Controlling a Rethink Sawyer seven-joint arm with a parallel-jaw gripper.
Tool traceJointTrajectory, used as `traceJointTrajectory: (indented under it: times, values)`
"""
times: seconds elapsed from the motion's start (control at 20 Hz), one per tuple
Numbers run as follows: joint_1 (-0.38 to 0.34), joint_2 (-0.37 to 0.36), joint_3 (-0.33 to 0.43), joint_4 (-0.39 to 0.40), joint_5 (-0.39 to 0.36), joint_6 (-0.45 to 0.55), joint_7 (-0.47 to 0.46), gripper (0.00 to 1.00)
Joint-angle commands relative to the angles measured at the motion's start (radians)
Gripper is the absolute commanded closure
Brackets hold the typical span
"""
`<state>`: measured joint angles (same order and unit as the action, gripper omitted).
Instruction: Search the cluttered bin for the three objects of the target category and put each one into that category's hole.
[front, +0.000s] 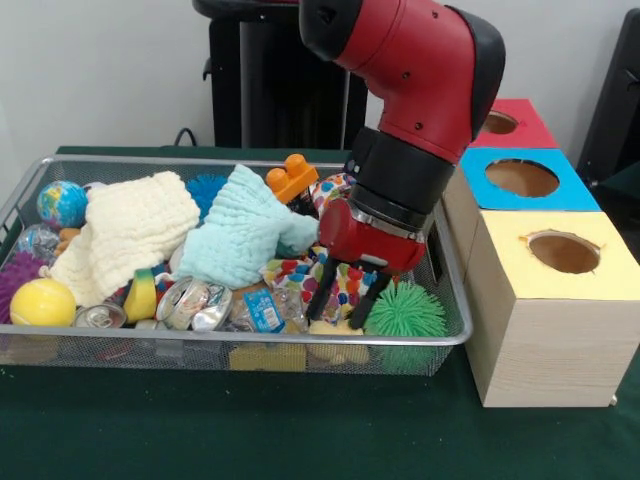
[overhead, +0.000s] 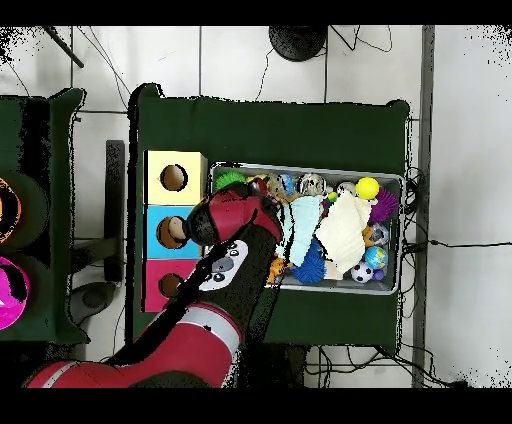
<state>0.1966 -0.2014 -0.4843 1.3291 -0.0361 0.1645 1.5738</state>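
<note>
Reaching down at the frame's centre, the gripper (front: 347, 300) holds its fingers widely parted and empty above the polka-dot cloth (front: 300, 275) inside the wire bin (front: 452, 340), left of the three holed boxes (front: 560, 300).

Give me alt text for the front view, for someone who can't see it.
A red and black robot arm lowers its open gripper into a wire bin cluttered with cloths, balls and crushed cans, beside a spiky green ball. Three boxes with holes stand alongside.
</note>
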Motion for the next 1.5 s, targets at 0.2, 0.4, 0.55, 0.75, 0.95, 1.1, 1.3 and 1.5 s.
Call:
traceJointTrajectory:
  times: [0.2, 0.4, 0.55, 0.75, 0.95, 1.1, 1.3, 1.5]
  values:
    - [-0.093, -0.031, 0.104, 0.03, -0.036, 0.18, 0.047, 0.0]
    - [-0.115, 0.011, 0.146, 0.02, -0.029, 0.169, 0.065, 0.0]
    - [-0.15, 0.014, 0.221, 0.038, -0.025, 0.165, 0.046, 0.0]
    - [-0.228, -0.011, 0.353, 0.1, -0.019, 0.14, 0.024, 0.0]
    - [-0.336, -0.056, 0.516, 0.195, -0.017, 0.099, 0.019, 0.0]
    - [-0.348, -0.084, 0.542, 0.221, -0.018, 0.139, 0.03, 0.0]
    - [-0.387, -0.11, 0.592, 0.247, -0.017, 0.201, 0.015, 0.0]
    - [-0.407, -0.139, 0.609, 0.264, -0.031, 0.226, 0.005, 0.0]
